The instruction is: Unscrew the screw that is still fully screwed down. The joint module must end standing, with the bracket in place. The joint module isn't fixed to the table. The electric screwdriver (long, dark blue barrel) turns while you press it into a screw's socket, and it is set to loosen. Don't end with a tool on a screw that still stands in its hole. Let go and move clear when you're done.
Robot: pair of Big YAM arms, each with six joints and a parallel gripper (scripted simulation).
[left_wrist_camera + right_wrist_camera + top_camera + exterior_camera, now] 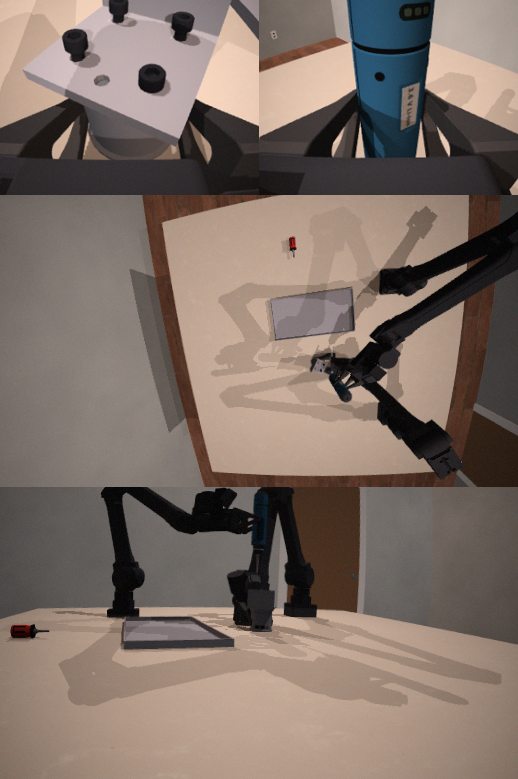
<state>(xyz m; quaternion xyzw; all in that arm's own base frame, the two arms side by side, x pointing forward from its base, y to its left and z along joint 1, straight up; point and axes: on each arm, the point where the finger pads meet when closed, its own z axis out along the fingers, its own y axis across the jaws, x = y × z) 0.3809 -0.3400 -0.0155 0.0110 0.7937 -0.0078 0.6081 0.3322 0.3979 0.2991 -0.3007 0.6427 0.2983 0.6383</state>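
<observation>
The joint module (pixel 130 135) (pixel 261 623) stands upright on the table, with the grey bracket (pixel 130 50) (pixel 261 603) (pixel 318 367) on top. In the left wrist view, three black screws stand raised in the bracket. The fourth screw (pixel 152 78) sits with its head down on the plate, beside an empty hole (pixel 102 80). My left gripper (pixel 131 97) is shut on the joint module. My right gripper (pixel 390 97) (pixel 256 521) is shut on the electric screwdriver (pixel 389 74) (pixel 260 507) (pixel 341 389), upright with its bit downward. Its tip is out of the left wrist view, clear of the visible screws.
A shallow grey tray (pixel 273 320) (pixel 177 644) lies close beside the module. A small red screwdriver (pixel 293 244) (pixel 22 631) lies beyond the tray. Both arms come close together above the module in the top view.
</observation>
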